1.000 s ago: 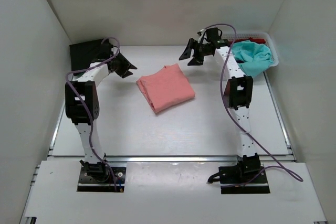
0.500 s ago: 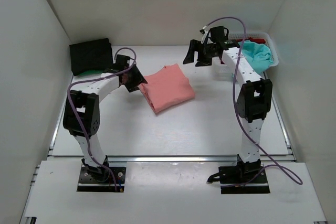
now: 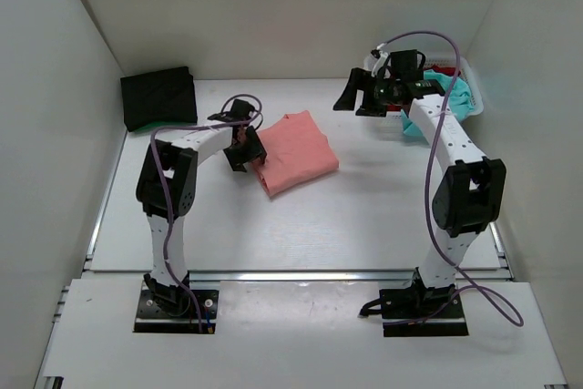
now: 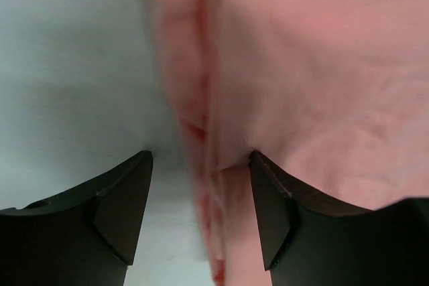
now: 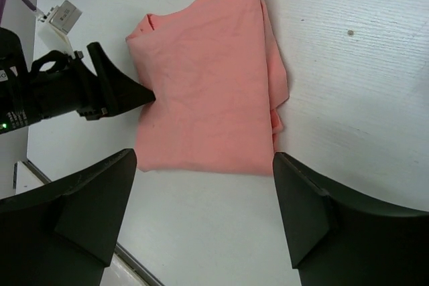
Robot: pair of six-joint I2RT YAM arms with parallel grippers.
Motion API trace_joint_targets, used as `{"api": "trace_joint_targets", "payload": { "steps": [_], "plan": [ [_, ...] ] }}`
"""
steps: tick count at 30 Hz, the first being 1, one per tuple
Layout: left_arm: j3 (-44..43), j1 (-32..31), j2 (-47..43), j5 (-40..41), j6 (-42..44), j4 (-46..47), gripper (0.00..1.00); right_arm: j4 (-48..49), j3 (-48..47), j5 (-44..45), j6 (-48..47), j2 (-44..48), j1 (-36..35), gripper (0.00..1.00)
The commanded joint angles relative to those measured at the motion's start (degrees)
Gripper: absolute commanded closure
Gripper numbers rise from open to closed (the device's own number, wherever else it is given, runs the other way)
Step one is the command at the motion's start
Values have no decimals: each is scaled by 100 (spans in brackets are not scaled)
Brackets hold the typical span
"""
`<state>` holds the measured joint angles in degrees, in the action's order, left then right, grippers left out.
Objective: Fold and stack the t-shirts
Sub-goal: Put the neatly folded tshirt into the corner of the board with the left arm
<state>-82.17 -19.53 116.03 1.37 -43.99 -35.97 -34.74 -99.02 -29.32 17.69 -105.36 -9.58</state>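
The folded salmon-pink t-shirt lies in the middle of the table and fills the left wrist view; it also shows in the right wrist view. My left gripper is open at the shirt's left edge, one finger on the cloth and one on bare table. My right gripper is open and empty, raised to the right of the shirt. A folded black t-shirt lies at the back left with a green edge under it. The teal t-shirt and the red one are in the basket.
A white mesh basket stands at the back right corner. White walls close the table on the left, back and right. The left arm's purple cable loops over the table beside the pink shirt.
My left gripper has moved right from near the black shirt to the pink shirt's left edge. My right gripper has shifted right, toward the basket.
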Motion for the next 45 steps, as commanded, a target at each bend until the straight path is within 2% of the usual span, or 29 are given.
{"api": "trace_joint_targets", "payload": {
  "steps": [1, 3, 4, 6, 8, 9, 12, 13, 15, 17, 19, 21, 26, 29, 35, 40, 45],
  "plan": [
    [-614, -227, 480, 276, 127, -506, 29, 380, 242, -179, 59, 358, 97, 20],
    [-861, -332, 700, 294, 66, -849, 30, 424, 313, -319, 129, 559, 220, 20],
    [-914, -350, 780, 311, 66, -894, 35, 450, 374, -389, 155, 578, 220, 20],
    [-1028, -402, 930, 408, 57, -964, 51, 442, 340, -504, 278, 726, 378, 20],
    [-1134, -455, 974, 549, 144, -1035, 96, 459, 305, -636, 349, 789, 509, 24],
    [-1195, -412, 1009, 549, 171, -1053, 100, 460, 270, -741, 384, 876, 597, 28],
    [-1554, -315, 931, 627, 548, -1114, 100, 468, 278, -1127, 568, 982, 913, 39],
    [-1783, -280, 930, 941, 714, -1140, 100, 468, 357, -1233, 621, 1069, 932, 41],
    [-2204, -157, 904, 1505, 1074, -1141, 100, 539, 724, -1321, 683, 1228, 1230, 42],
    [-2785, 18, 1009, 2041, 1364, -1123, 100, 565, 1041, -1409, 823, 1482, 1502, 36],
    [-3679, 159, 1220, 2463, 1717, -1176, 100, 705, 1481, -1777, 1015, 1754, 1739, 38],
    [-4209, 300, 1465, 2990, 2313, -905, 100, 854, 2016, -2050, 1209, 2010, 1968, 42],
    [-5167, 467, 1844, 3729, 3580, -413, 100, 706, 2194, -2043, 973, 2090, 1882, 41],
    [-5344, 634, 1959, 3784, 4257, 19, 100, 618, 2396, -2008, 920, 2125, 1925, 42],
    [-5862, 1196, 1985, 3521, 4364, 230, 100, 425, 2563, -1920, 946, 2300, 2356, 43],
    [-6152, 1407, 1845, 3266, 4390, 371, 100, 153, 2423, -1902, 859, 2073, 2137, 44],
    [-6215, 1767, 1696, 3116, 4461, 450, 100, -226, 1852, -1867, 674, 1625, 1987, 44]
  ]
}}
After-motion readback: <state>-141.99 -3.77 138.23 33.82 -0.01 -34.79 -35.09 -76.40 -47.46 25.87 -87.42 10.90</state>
